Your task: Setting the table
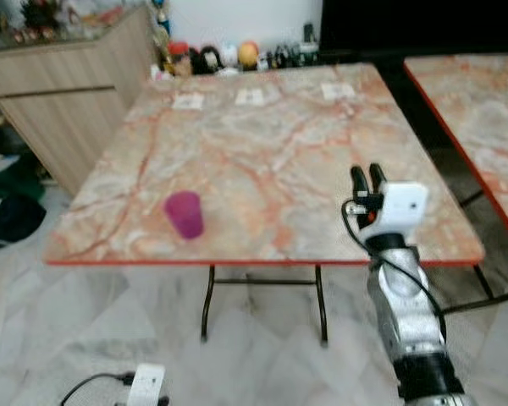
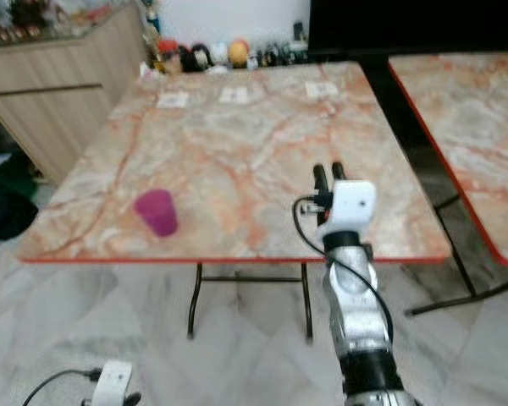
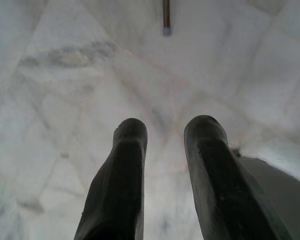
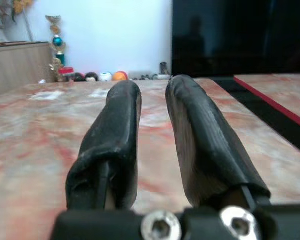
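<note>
- Standing upright near the front left corner of the marble-patterned table (image 1: 262,161), the magenta cup (image 1: 184,214) has its mouth upward and its long axis vertical, with bare tabletop all around it
- The cup is well apart from the right gripper (image 1: 368,176), off to that gripper's left and a little nearer the table's front edge; nothing lies between its fingers
- The right gripper is raised over the front right part of the table, its two black fingers pointing away from the robot toward the far edge; in the right wrist view the fingers (image 4: 122,135) stand a narrow gap apart and hold nothing
- The left gripper (image 3: 167,131) hangs low over the pale marble floor (image 3: 65,100), its fingers slightly parted and empty; a thin table leg (image 3: 166,17) ends on the floor beyond them
- Three small white cards (image 1: 250,97) lie in a row near the table's far edge
- Beyond the far edge a row of small objects (image 1: 229,55) sits against the white wall, with a wooden cabinet (image 1: 68,93) to the left
- A second table (image 1: 483,110) of the same pattern with a red rim stands to the right, across a dark gap
</note>
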Controlling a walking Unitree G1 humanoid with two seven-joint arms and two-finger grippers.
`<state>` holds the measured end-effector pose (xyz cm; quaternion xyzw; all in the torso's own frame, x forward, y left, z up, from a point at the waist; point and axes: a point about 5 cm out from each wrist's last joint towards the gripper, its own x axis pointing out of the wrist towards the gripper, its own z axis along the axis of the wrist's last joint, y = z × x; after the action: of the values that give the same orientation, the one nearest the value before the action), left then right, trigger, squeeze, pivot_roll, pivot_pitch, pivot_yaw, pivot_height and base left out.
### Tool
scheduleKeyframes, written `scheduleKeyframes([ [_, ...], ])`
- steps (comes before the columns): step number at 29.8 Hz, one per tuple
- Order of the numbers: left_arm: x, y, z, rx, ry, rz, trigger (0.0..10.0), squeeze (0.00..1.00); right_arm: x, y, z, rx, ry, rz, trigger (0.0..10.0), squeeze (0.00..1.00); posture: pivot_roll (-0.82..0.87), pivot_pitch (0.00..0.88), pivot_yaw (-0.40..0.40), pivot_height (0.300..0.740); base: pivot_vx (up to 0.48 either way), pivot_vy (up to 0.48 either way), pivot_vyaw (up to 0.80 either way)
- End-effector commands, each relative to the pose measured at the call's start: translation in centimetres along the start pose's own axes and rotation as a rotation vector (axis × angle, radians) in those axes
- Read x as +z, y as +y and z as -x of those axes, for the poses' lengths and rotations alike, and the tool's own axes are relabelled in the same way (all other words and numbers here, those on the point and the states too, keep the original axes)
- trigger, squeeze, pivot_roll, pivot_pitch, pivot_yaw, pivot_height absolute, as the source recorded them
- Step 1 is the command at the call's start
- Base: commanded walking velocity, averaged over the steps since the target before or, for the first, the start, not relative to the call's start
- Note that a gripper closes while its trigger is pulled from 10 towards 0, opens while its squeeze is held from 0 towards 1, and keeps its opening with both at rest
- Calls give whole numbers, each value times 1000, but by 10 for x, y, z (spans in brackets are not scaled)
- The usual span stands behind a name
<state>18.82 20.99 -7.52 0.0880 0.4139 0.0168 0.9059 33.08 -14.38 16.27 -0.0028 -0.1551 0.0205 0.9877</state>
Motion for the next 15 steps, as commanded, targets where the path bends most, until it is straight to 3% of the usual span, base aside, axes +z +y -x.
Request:
scheduleKeyframes([
  [1, -11, 6, 3, 17, 37, 2, 10000, 0, 3, 11, -2, 31, -8, -18, 10000, 0, -95, 53, 57, 740, 0, 480, 0],
  [9, -11, 6, 3, 17, 37, 2, 10000, 0, 1, 12, -2, 35, 3, -19, 10000, 0, -94, 56, 56, 740, 0, 480, 0],
  [15, -11, 6, 3, 17, 34, -7, 10000, 0, 1, 13, -3, 35, 8, -21, 10000, 0, -92, 58, 57, 740, 0, 0, 0],
])
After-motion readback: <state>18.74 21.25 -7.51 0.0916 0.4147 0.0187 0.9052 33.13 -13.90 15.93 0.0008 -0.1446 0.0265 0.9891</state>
